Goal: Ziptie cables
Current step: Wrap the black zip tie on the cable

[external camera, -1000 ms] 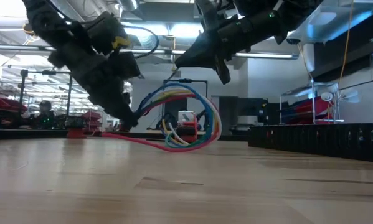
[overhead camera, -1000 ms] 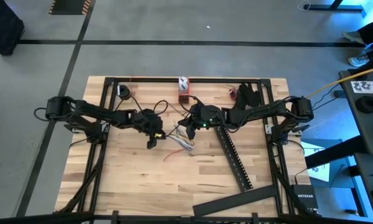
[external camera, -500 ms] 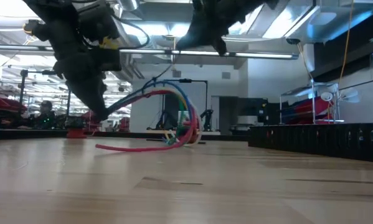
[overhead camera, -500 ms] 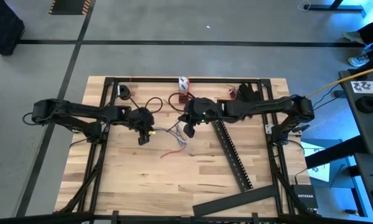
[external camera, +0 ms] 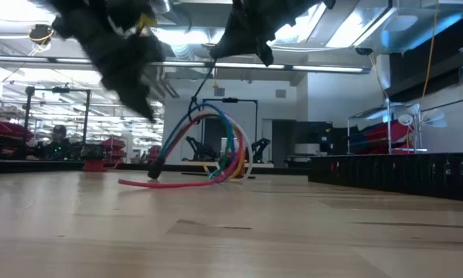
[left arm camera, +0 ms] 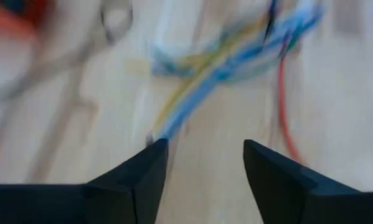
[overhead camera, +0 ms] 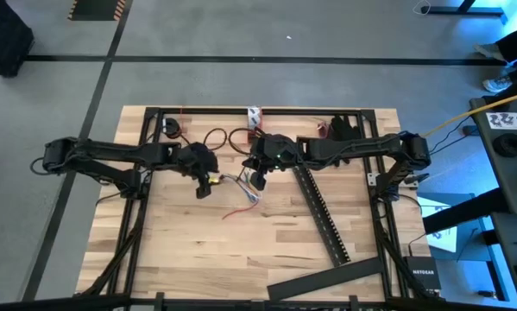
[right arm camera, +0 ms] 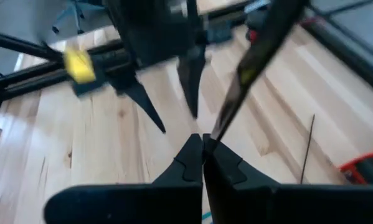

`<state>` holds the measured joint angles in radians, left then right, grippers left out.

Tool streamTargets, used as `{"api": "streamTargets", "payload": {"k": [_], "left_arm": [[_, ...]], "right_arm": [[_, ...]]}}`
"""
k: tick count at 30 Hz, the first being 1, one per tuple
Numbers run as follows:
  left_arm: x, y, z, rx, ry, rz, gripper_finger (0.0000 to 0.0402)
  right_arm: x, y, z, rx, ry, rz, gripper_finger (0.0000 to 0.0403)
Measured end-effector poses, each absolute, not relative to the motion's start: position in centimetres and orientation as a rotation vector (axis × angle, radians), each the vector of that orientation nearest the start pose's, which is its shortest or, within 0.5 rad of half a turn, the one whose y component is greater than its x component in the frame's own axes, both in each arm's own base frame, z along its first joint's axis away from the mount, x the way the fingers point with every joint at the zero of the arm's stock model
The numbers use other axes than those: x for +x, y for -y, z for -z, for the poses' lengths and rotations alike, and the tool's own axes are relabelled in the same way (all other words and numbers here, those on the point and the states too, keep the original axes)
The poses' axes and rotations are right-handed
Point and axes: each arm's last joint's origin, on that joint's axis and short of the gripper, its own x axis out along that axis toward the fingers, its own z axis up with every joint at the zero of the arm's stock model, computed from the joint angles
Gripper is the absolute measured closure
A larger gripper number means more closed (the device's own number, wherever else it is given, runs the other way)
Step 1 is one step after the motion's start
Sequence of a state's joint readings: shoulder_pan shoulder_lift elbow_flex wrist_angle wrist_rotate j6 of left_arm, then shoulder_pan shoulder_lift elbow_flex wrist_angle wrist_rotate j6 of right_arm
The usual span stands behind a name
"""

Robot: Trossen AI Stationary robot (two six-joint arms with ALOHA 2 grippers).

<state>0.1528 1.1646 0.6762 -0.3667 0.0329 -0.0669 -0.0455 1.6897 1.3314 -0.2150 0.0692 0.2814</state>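
Centrally, cables (overhead camera: 246, 192) on table (overhead camera: 267, 242), left hand (overhead camera: 203, 191) beside

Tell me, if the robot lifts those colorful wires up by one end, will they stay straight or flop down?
Probably flop. The cables already arch up and droop back to the table in the low view, so they look bendy. They seem light too, since the shut right gripper appears to hold the bunch up by a thin black strand.
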Motion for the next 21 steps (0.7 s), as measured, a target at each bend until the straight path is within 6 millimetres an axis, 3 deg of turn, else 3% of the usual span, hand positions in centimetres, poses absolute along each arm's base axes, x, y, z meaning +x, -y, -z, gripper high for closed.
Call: {"api": "streamTargets", "payload": {"k": [4,8,21], "left_arm": [[23.1,-3.6,-24.2,-0.084,-0.681,-0.127,0.0185],[23.8,-4.0,-25.5,-0.136,-0.539,-0.13,0.0193],[26.8,-2.8,-22.2,-0.236,-0.606,-0.14,0.0243]], "right_arm": [[38.3,2.0,-28.4,0.266,-0.544,0.201,0.0402],[38.3,2.0,-28.4,0.269,-0.543,0.211,0.0402],[38.3,2.1,-28.5,0.282,-0.533,0.241,0.0402]]}}
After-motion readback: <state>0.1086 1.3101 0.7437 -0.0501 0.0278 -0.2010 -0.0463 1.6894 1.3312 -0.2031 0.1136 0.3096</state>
